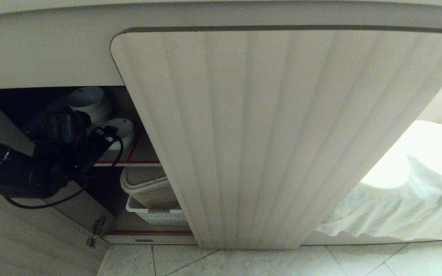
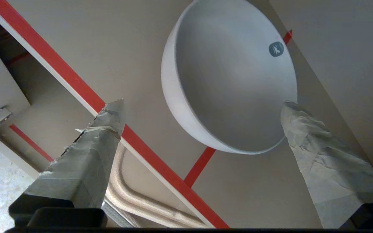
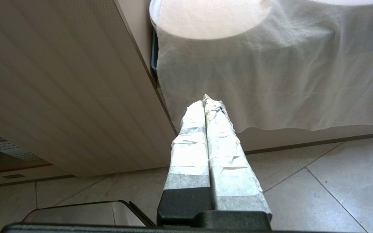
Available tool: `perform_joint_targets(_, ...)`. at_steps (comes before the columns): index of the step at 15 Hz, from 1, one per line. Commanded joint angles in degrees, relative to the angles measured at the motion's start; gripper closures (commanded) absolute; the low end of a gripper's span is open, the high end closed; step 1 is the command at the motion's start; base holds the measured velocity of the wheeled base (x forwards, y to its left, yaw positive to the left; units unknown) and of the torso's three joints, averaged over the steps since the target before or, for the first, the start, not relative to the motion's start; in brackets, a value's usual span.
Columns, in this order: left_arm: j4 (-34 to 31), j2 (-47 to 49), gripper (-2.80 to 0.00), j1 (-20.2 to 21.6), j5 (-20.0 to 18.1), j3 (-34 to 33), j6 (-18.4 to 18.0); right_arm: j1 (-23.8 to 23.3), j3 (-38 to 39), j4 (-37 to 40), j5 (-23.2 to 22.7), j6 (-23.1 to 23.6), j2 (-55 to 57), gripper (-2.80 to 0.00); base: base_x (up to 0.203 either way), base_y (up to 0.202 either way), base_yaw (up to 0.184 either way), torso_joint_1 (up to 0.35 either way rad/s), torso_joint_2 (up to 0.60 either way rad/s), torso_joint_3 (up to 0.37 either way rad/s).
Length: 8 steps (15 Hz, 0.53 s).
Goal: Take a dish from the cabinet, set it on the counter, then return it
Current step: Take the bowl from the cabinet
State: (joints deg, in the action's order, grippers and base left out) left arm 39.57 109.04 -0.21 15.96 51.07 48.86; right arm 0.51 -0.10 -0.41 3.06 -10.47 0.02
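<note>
The dish, a plain white deep bowl with a small dark mark inside its rim, sits on a red-edged shelf in the cabinet. In the head view the dish shows just beyond my dark left arm. My left gripper is open at the shelf's front. Its taped fingertips stand wide apart, and one of them is right at the dish's rim. My right gripper hangs shut and empty near the floor. The counter's top is out of view.
A stack of white bowls stands behind the dish. The ribbed cabinet door is shut across the middle. On the lower shelf sit a beige bin and a white basket. A white cloth hangs at the right above the tiled floor.
</note>
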Motion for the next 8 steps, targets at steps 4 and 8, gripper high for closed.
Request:
perform_joint_targets(4, 0.16, 1.73, -2.8, 0.91, 0.04, 1.58, 0.35, 0.02, 0.01, -0.02, 0.02, -0.08, -0.02, 0.0, 0.0, 0.0, 0.0, 0.0, 0.0, 0.0)
perform_joint_targets(8, -0.64, 3.88, -2.8, 1.52, -0.3, 4.26, 0.19, 0.02, 0.01, -0.02, 0.02, -0.08, -0.02, 0.0, 0.0, 0.0, 0.0, 0.0, 0.0, 0.0)
